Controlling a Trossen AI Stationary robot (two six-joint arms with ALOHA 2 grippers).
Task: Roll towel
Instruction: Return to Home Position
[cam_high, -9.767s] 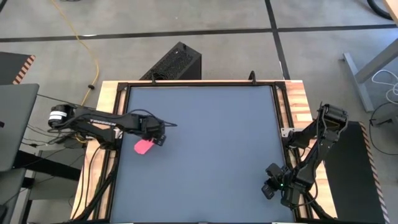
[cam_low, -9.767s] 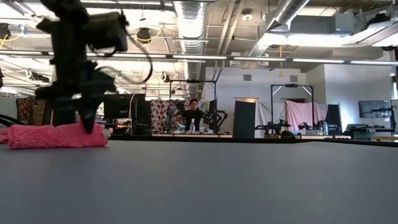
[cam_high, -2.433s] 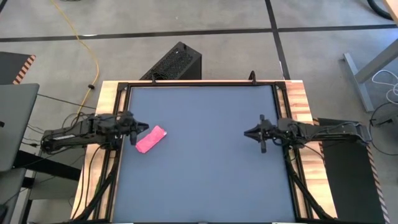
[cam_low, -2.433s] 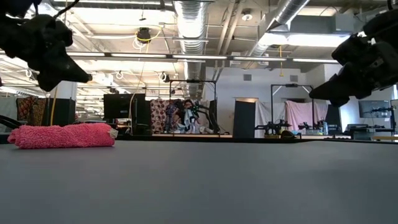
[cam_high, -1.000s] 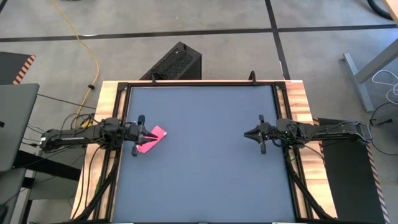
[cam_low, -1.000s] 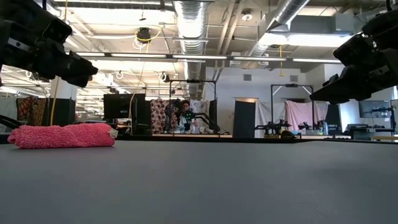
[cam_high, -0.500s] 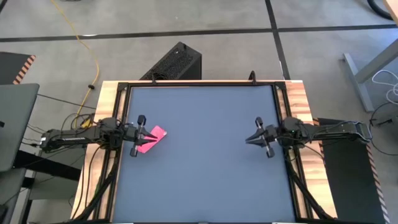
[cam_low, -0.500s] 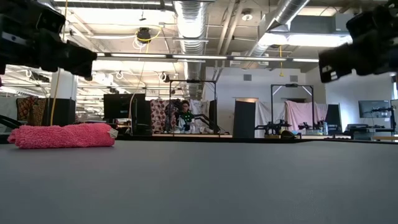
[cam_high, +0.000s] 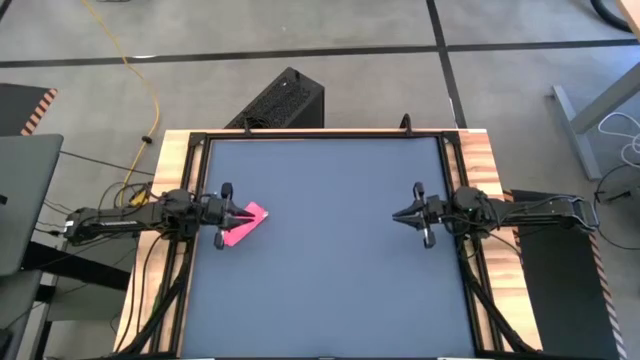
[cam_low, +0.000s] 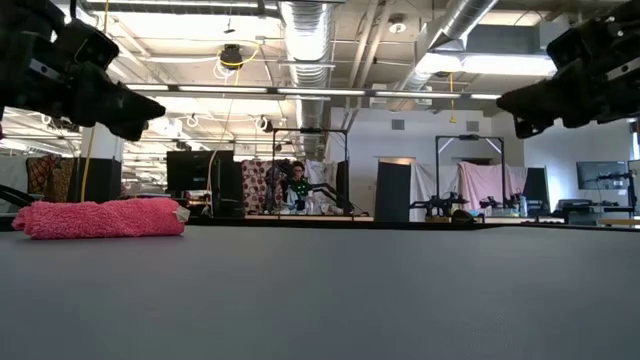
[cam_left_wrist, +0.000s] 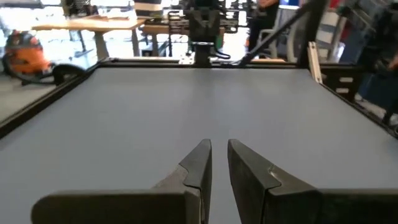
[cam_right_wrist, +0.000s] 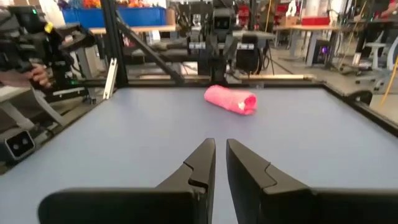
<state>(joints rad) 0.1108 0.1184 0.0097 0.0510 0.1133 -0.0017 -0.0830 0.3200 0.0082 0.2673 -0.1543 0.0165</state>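
Rolled towel beneath left claw

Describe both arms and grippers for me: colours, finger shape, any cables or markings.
Both are slim, near-black jointed arms; the left arm and the right arm have black cables running by their bases. The left gripper and the right gripper each carry two dark, wedge-shaped fingers that taper to the tips, set on a wide dark crossbar. No markings show.
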